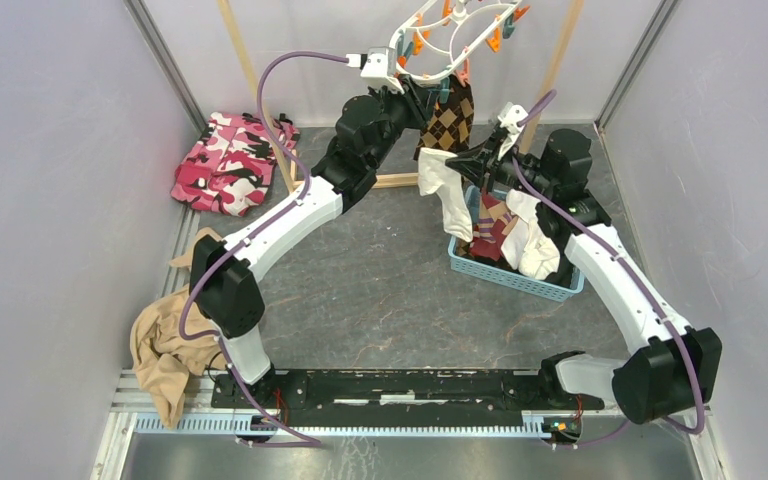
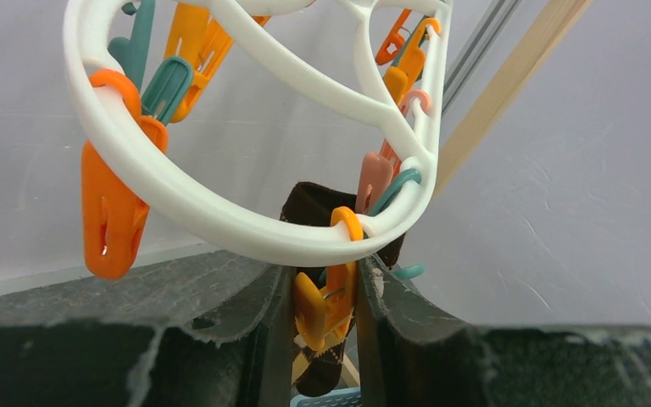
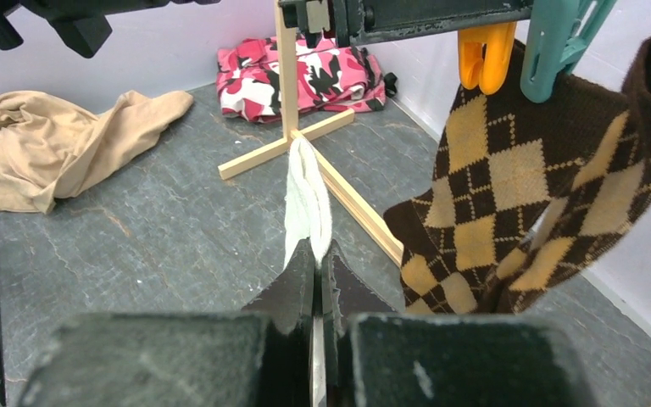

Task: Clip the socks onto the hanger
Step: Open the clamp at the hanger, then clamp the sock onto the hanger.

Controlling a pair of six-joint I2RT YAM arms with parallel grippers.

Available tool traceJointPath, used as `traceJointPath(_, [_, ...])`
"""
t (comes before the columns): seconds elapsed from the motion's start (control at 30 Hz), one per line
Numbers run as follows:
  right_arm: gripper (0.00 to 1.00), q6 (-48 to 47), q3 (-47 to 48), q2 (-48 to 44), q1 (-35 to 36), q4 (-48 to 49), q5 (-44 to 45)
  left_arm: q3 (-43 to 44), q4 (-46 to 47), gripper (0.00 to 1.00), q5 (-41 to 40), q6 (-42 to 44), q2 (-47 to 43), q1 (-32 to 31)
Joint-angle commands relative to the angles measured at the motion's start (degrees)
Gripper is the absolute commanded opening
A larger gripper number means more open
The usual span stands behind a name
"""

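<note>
The white oval hanger (image 1: 450, 40) hangs at the top middle with orange and teal clothespins. A brown argyle sock (image 1: 448, 122) hangs from it, held by a teal clothespin (image 3: 559, 34). My left gripper (image 1: 422, 92) is up at the hanger's rim (image 2: 220, 220), its fingers closed on an orange clothespin (image 2: 331, 305) in front of the argyle sock (image 2: 322, 373). My right gripper (image 1: 460, 160) is shut on a plain white sock (image 1: 450, 200), which dangles just below and left of the argyle sock (image 3: 509, 170). In the right wrist view the white sock (image 3: 307, 195) sticks out past the shut gripper (image 3: 316, 254).
A blue basket (image 1: 520, 280) at the right holds several more socks, white and maroon-patterned. The wooden rack frame (image 1: 250, 70) stands at the back, its base (image 3: 339, 182) on the floor. A pink camouflage cloth (image 1: 230, 160) lies at the left, a tan garment (image 1: 165, 350) at the near left.
</note>
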Motion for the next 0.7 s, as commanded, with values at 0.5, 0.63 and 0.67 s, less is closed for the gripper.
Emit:
traceJointPath(0.5, [0.00, 24.64, 11.33, 14.60, -0.19, 25.12, -10.36, -2.32, 2.08, 0.08, 7.08, -7.53, -6.87, 3.69])
traceJointPath(0.63, [0.00, 29.92, 11.63, 16.30, -0.20, 31.74, -11.30, -2.40, 2.39, 0.08, 8.81, -8.54, -6.97, 4.44])
traceJointPath(0.67, [0.00, 31.11, 11.79, 16.75, -0.18, 33.20, -11.42, -2.42, 2.47, 0.08, 9.09, -8.87, -6.95, 4.62])
